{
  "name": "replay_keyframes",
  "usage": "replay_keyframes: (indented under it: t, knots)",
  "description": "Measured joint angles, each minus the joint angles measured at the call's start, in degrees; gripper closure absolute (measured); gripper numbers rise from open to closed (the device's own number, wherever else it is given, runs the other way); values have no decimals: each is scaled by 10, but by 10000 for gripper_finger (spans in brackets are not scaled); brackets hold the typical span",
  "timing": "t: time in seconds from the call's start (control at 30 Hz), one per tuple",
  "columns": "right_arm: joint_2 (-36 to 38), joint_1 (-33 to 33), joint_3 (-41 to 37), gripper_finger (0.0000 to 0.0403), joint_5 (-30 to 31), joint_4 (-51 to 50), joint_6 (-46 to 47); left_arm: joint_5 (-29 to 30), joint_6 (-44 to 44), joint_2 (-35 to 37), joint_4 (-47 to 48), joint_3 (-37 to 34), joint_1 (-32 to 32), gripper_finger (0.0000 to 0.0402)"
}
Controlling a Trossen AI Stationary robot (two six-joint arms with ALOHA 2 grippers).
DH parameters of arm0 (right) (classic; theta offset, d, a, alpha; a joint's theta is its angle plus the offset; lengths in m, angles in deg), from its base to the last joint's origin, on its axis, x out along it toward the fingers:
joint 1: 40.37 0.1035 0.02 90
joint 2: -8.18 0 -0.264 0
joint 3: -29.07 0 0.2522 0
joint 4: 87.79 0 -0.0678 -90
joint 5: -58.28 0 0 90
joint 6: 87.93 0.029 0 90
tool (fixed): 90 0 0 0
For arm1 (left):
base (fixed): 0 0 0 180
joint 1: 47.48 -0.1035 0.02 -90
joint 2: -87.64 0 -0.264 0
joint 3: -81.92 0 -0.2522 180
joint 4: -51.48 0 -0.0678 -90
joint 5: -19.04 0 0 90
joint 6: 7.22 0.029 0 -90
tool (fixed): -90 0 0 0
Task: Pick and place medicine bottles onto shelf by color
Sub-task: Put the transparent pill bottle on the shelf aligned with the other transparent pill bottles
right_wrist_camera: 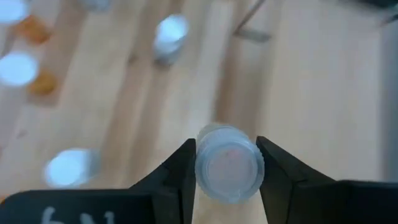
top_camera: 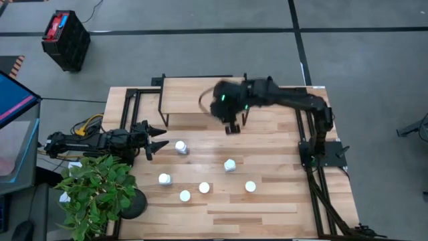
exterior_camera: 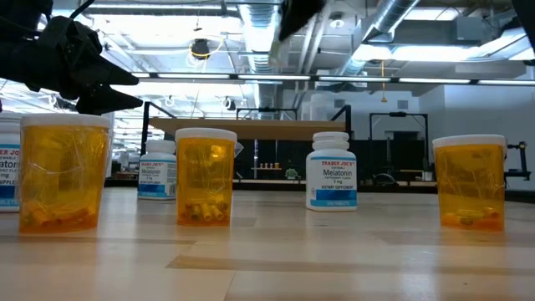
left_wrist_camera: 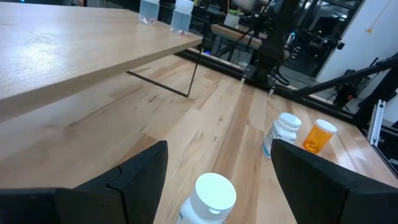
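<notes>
Right pincer (right_wrist_camera: 225, 171) is clenched on a clear bluish bottle (right_wrist_camera: 229, 163), one finger on either side of its cap. In the high view this pincer (top_camera: 233, 127) hangs over the table (top_camera: 281, 207) just off the shelf's front edge, toward the shelf's right end.

Left pincer (top_camera: 160, 139) lies low near the table's left edge, fingers spread and grasping nothing, pointed at the nearest white bottle (top_camera: 180, 146). From the left wrist, that white bottle (left_wrist_camera: 208, 199) sits between the open fingers (left_wrist_camera: 134, 174), not touching either.

The shelf (top_camera: 200, 94) stands at the table's far edge. Two clear bluish bottles (left_wrist_camera: 165, 12) stand on its board toward the far end.

Six bottles stand on the table between shelf and near edge. The low view shows three orange bottles (exterior_camera: 206, 176) with white caps and white bottles (exterior_camera: 332, 170) behind them, all upright.

A potted plant (top_camera: 100, 191) occupies the near left corner.
</notes>
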Motion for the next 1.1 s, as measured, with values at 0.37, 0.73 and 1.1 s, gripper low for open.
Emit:
replay_keyframes:
  t: [0.37,0.73,1.1]
  knots:
    - [-4,-169,65,260,-1,19,-49,0,0,0,0,0,0,129]
    - [-81,-293,64,258,-72,41,-73,0,0,0,0,0,0,129]
    - [-108,-322,65,259,-93,14,-79,0,0,0,0,0,0,129]
